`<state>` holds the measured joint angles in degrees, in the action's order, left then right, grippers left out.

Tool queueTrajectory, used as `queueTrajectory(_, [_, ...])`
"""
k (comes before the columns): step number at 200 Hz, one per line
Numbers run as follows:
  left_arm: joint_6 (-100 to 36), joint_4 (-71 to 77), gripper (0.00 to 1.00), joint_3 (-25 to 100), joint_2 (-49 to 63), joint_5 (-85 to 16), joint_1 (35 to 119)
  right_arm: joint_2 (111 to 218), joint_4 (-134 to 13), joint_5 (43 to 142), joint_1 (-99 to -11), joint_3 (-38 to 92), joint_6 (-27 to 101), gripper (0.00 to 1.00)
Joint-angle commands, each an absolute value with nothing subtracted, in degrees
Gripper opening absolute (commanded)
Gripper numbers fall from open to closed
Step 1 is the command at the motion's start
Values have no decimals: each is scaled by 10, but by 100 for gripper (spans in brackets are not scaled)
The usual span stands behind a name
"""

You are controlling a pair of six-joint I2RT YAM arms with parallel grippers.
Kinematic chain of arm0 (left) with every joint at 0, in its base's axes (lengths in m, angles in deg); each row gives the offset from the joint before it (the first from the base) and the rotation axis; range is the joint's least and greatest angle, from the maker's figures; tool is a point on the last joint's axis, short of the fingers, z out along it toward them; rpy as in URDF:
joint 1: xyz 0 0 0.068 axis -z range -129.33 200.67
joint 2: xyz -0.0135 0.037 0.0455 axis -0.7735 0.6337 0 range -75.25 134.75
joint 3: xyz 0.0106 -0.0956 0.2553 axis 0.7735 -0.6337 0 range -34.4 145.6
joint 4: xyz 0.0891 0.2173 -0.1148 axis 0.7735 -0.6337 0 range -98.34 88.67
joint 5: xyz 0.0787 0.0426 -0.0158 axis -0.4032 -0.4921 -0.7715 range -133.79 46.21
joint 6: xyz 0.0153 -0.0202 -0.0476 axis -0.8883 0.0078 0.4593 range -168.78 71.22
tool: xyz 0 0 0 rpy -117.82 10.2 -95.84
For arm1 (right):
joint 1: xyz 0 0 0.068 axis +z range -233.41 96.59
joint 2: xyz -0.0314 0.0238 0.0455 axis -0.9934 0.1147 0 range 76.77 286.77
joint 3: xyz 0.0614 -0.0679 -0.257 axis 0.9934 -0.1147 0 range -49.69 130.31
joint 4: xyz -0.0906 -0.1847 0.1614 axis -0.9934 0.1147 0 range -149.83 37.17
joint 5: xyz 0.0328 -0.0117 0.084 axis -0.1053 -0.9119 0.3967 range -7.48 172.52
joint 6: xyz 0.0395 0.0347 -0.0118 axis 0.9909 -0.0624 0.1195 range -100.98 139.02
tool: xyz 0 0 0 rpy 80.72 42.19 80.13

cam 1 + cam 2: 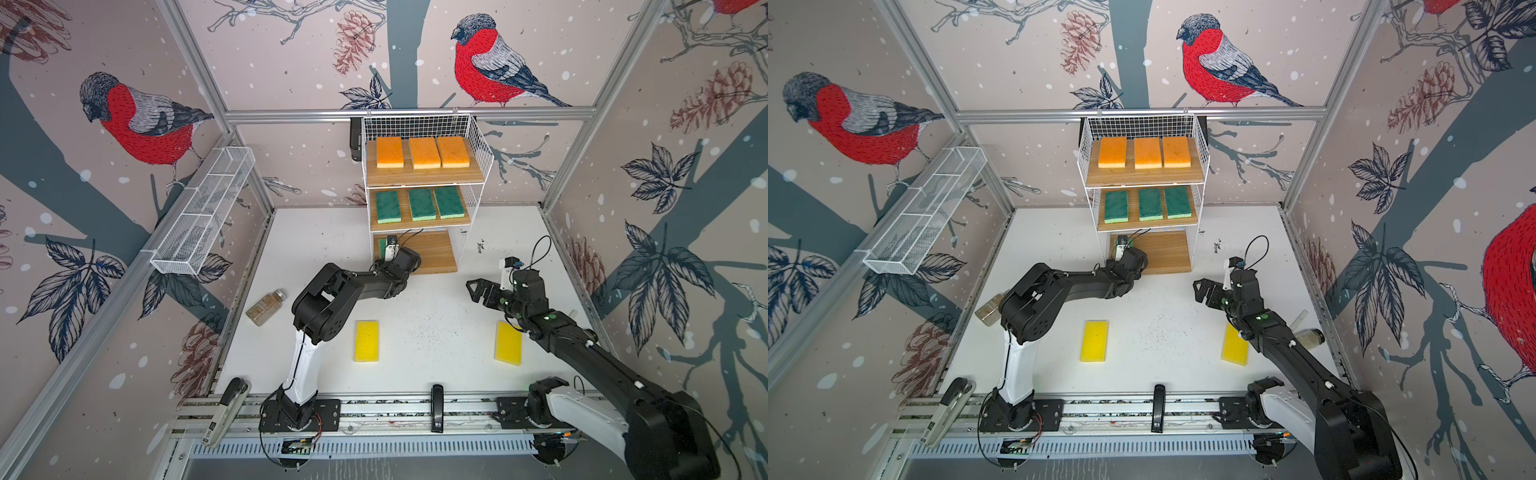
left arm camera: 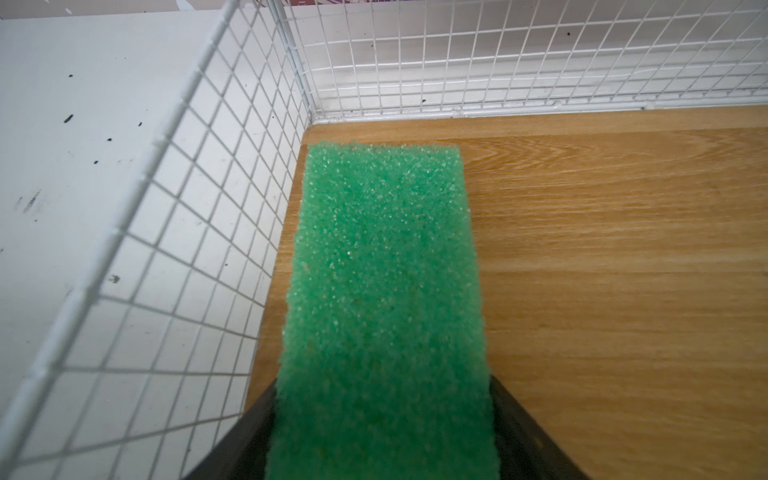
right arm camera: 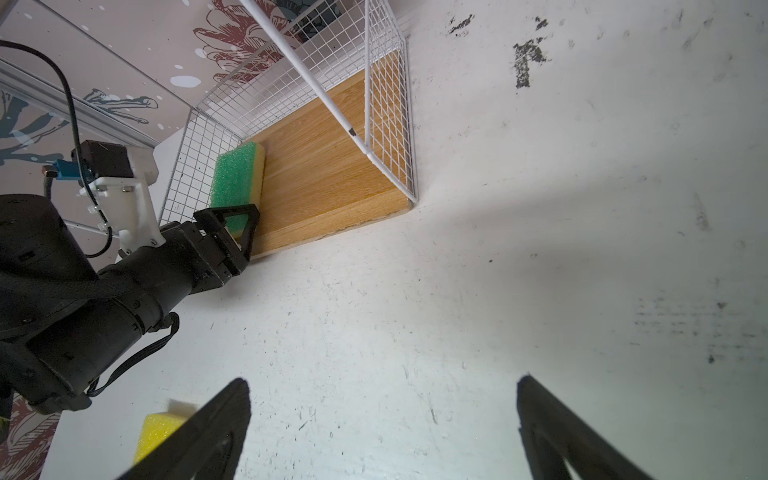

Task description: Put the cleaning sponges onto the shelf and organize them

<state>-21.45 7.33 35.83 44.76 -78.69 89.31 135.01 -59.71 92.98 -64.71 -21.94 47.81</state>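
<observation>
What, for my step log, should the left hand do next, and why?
Probably open the left hand fully and draw straight back: the green sponge already lies flat on the bottom board, beside the shelf's wire side, its near end between the fingers.

The white table (image 1: 415, 299) bears the shelf (image 1: 424, 176), yellow sponges (image 1: 366, 340) and a jar (image 1: 266, 307).

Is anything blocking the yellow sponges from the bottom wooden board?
The bottom board is bare beside the green sponge in its corner. Only the left gripper, around that sponge, and its arm lie between one yellow sponge and the board.
</observation>
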Motion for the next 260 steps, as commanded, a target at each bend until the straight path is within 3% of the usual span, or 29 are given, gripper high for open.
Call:
queueTrajectory(1, [-206, 44, 73, 363, 445, -794, 891, 1350, -615, 931, -645, -216, 481, 99])
queueTrajectory(260, [-210, 0, 78, 352, 364, -772, 914, 1256, -567, 910, -643, -226, 473, 99])
